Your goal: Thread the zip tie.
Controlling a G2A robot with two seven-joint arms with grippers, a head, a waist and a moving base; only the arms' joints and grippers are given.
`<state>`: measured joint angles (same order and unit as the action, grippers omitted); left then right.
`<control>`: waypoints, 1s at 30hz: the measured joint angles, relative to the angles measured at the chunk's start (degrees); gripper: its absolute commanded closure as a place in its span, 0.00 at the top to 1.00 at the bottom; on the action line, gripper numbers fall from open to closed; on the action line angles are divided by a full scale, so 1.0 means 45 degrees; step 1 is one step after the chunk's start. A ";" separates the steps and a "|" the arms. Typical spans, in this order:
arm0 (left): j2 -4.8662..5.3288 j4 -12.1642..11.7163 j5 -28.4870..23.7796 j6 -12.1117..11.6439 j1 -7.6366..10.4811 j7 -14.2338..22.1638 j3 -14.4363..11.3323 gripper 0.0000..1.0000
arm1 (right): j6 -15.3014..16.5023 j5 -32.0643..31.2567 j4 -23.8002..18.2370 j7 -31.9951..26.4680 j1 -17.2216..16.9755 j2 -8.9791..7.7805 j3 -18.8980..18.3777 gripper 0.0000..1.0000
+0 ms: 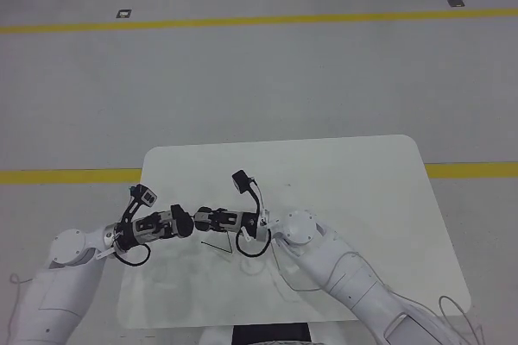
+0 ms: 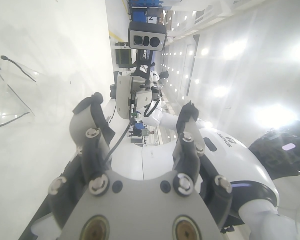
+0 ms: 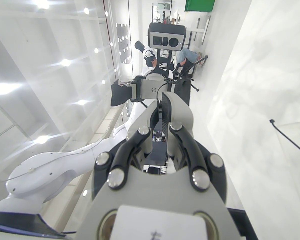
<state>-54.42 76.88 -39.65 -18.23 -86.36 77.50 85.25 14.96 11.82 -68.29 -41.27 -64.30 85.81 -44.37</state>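
Both arms were over the near-left part of the white rounded-corner table (image 1: 363, 172), claws facing each other and almost touching.

Left gripper (image 1: 183, 222): in its own wrist view (image 2: 141, 111) the two fingers stood wide apart with black-wrapped tips (image 2: 188, 112) and nothing between them. The claw was clear of the table surface.

Right gripper (image 1: 204, 217): in its wrist view (image 3: 160, 101) the fingers were drawn together, leaving only a hairline gap. I could not make out anything pinched there. The left claw's taped tip sat just beyond it.

Thin black plastic zip tie (image 1: 216, 247): it lay flat on the table, just on the robot's side of the two claws, touched by neither. The right wrist view showed its small square head and straight strap (image 3: 287, 136) on the tabletop beside that claw.

A clear plastic holder (image 2: 5, 93) lay on the table right by that tie, with several more black ties (image 2: 18, 68) in or on it. I could not tell which.
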 measured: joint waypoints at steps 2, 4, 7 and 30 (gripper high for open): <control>0.0012 -0.0001 0.0002 0.0007 0.0009 0.0003 -0.0019 0.17 | -0.0001 -0.0020 -0.0032 0.0011 -0.0010 -0.0004 0.0002 0.00; 0.0021 -0.0005 0.0001 0.0018 0.0014 -0.0002 -0.0035 0.17 | -0.0002 -0.0034 -0.0057 0.0017 -0.0017 -0.0008 0.0002 0.00; 0.0038 -0.0010 -0.0003 0.0033 0.0021 -0.0029 -0.0057 0.17 | -0.0005 -0.0056 -0.0094 0.0021 -0.0026 -0.0014 0.0005 0.00; 0.0149 0.0060 -0.0111 -0.0043 -0.0017 -0.0180 -0.0180 0.06 | -0.0024 -0.0114 -0.0198 0.0022 -0.0011 -0.0031 0.0039 0.00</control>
<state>-53.75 77.15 -40.15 -18.42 -86.43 76.69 84.44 14.85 11.31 -69.18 -41.18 -64.35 85.67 -44.19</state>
